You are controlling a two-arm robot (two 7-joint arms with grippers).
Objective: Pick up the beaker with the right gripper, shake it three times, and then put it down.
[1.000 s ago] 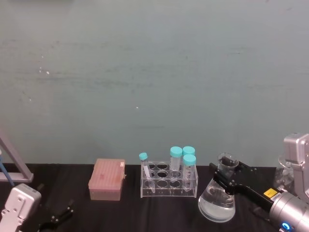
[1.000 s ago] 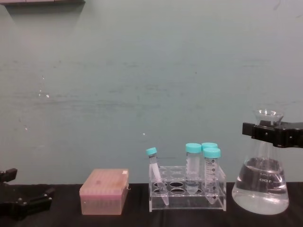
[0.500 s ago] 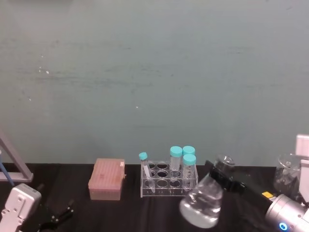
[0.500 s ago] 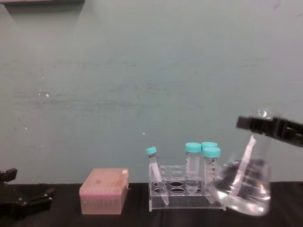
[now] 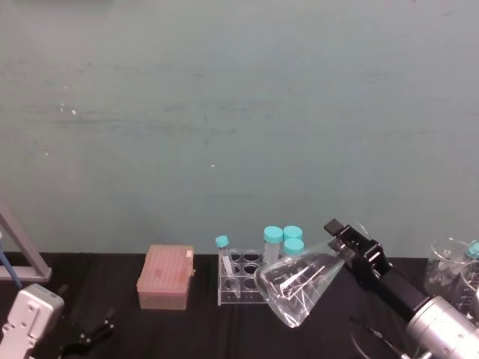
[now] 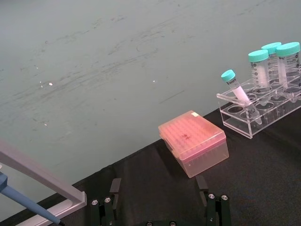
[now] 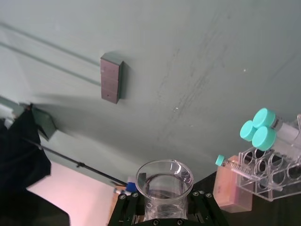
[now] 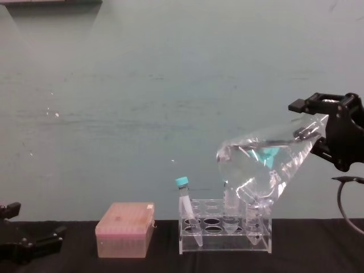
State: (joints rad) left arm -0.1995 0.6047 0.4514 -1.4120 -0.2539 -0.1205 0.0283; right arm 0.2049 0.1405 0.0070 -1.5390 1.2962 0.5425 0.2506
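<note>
The right gripper (image 5: 352, 247) is clamping the neck of the beaker (image 5: 296, 288), its two dark fingers (image 7: 128, 199) closed on either side of the glass just under the flared rim. It is holding the beaker in the air, well off the black table (image 5: 187, 329). The beaker is tipping hard, with the wide base swinging out toward the robot's left and the neck pointing back along the arm. In the chest view the base is hanging right over the clear tube rack (image 8: 224, 233) and its teal-capped tubes (image 8: 182, 183); whether glass is clearing them I cannot tell from there.

This looks to me like the shaking step, caught at one end of a swing. Which of the three shakes it is, I cannot say. The next move, I judge, calls for rocking the beaker back toward upright with the grip firm on the neck. It also has to keep the liquid short of the rim and the base off the rack.

The right arm is reaching up and inward from the right, wrist rolled. The left gripper (image 6: 160, 209) is lying idle low on the left with its fingers spread, near the pink tip box (image 6: 193, 143).
</note>
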